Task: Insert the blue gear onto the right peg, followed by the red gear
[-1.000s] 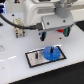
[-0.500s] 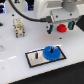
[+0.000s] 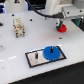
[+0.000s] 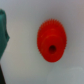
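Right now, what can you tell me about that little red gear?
The red gear is a small, bright-red toothed disc, plastic-looking, with a dark centre hole that shows in the wrist view. It rests on the white table, directly under the gripper, apart from the grey plate where the blue gear sits. Whether the gripper touches it is unclear.

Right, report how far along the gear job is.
Done: the flat bright-blue toothed gear sits on the grey black-bordered plate, apparently over its peg on the exterior view's right. In hand: the arm hangs above the small red toothed gear, which the wrist view shows lying free. Left: grasping it and inserting it.
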### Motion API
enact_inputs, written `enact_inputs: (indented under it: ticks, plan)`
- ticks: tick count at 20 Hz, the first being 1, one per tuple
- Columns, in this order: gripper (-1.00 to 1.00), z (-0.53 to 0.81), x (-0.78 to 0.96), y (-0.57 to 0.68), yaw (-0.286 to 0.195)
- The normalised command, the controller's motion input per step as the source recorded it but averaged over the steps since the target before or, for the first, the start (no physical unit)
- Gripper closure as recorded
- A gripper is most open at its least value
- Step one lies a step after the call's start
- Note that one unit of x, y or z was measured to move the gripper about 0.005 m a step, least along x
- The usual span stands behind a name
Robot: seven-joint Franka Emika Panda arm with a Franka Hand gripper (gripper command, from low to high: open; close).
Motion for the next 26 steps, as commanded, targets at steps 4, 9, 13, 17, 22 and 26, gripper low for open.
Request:
enact_inputs:
  ticks: [4,9,13,17,22,26]
  plan:
    - [-1.00,-0.26,-0.56,-0.22,0.000]
    - [-1.00,-0.22,-0.41,-0.23,0.000]
    - [-1.00,-0.17,-0.11,-0.13,0.000]
    - [1.00,-0.18,-0.02,-0.11,0.000]
    - [1.00,-0.18,-0.10,-0.03,0.000]
    - [1.00,-0.13,-0.13,0.00,0.000]
